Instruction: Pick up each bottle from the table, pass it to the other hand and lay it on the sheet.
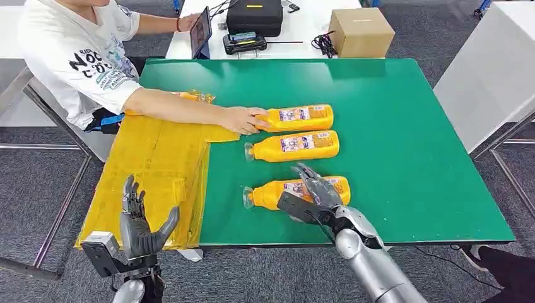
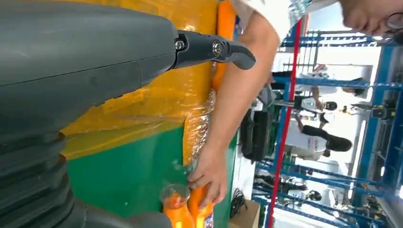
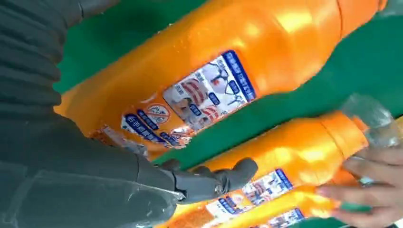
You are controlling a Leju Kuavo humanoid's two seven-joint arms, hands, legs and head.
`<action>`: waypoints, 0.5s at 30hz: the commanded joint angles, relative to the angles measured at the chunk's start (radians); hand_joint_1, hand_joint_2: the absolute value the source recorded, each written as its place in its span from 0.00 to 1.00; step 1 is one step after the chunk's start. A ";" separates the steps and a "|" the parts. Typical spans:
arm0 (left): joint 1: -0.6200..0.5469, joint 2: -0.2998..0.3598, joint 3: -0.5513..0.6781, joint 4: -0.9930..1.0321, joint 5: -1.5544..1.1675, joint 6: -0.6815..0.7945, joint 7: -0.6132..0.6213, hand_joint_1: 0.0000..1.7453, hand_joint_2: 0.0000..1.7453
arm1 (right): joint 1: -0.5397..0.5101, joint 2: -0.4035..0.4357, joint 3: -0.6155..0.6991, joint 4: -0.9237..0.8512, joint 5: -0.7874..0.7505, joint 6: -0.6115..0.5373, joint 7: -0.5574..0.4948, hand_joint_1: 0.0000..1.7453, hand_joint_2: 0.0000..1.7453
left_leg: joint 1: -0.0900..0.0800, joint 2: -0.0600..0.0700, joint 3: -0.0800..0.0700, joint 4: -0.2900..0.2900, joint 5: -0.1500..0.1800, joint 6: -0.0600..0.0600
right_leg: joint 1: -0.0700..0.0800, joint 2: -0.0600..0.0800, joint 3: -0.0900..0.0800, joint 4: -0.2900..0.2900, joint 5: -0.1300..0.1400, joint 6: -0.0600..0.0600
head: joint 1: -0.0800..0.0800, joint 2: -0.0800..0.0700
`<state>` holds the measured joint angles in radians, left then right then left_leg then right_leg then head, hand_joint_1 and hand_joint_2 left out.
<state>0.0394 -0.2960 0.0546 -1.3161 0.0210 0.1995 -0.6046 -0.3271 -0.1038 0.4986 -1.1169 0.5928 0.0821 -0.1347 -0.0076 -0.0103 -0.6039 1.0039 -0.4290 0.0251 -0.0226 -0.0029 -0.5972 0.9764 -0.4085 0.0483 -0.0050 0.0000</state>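
Nearest bottle point(image 1: 296, 191) apparently lies under right robot hand point(image 1: 318, 189).

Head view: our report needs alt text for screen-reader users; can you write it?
The robot's right hand hovers over the nearest of three orange plastic bottles lying on a green table. A person's hand touches the farthest bottle; the robot's left hand hovers open over a yellow sheet.

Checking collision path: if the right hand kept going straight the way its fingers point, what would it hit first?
Probably the nearest bottle: the right hand is over it, fingers aimed across it toward the middle bottle. Its height above the nearest bottle is unclear; if it clears that one, the middle bottle comes next.
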 commanded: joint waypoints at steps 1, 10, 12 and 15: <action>-0.061 0.032 0.012 0.128 0.003 -0.010 0.010 0.00 1.00 | -0.150 -0.141 0.154 0.179 -0.063 0.108 0.003 0.00 1.00 | 0.000 -0.001 0.003 -0.001 0.000 -0.001 | 0.001 -0.001 0.004 -0.001 0.000 -0.001 | 0.000 0.000; -0.059 0.033 0.020 0.141 0.010 -0.012 0.018 0.00 1.00 | -0.181 -0.213 0.192 0.139 -0.118 0.121 0.047 0.00 1.00 | 0.000 -0.001 0.005 0.000 0.000 -0.001 | 0.001 -0.001 0.006 -0.001 0.000 -0.002 | 0.000 0.000; -0.059 0.033 0.020 0.141 0.010 -0.012 0.018 0.00 1.00 | -0.181 -0.213 0.192 0.139 -0.118 0.121 0.047 0.00 1.00 | 0.001 -0.001 0.005 0.000 -0.001 -0.001 | 0.001 -0.001 0.006 -0.001 -0.001 -0.002 | 0.000 0.000; -0.059 0.033 0.020 0.141 0.010 -0.012 0.018 0.00 1.00 | -0.179 -0.212 0.193 0.138 -0.118 0.121 0.046 0.00 1.00 | 0.001 0.000 0.005 0.000 -0.001 -0.001 | 0.001 0.000 0.006 -0.001 -0.001 -0.002 | 0.000 0.000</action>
<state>0.0150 -0.2846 0.0614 -1.2455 0.0256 0.1877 -0.5928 -0.4665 -0.2800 0.6188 -1.0418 0.4776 0.1980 -0.0938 -0.0081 -0.0110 -0.6017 1.0044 -0.4288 0.0254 -0.0228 -0.0033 -0.5944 0.9763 -0.4083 0.0485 -0.0050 0.0000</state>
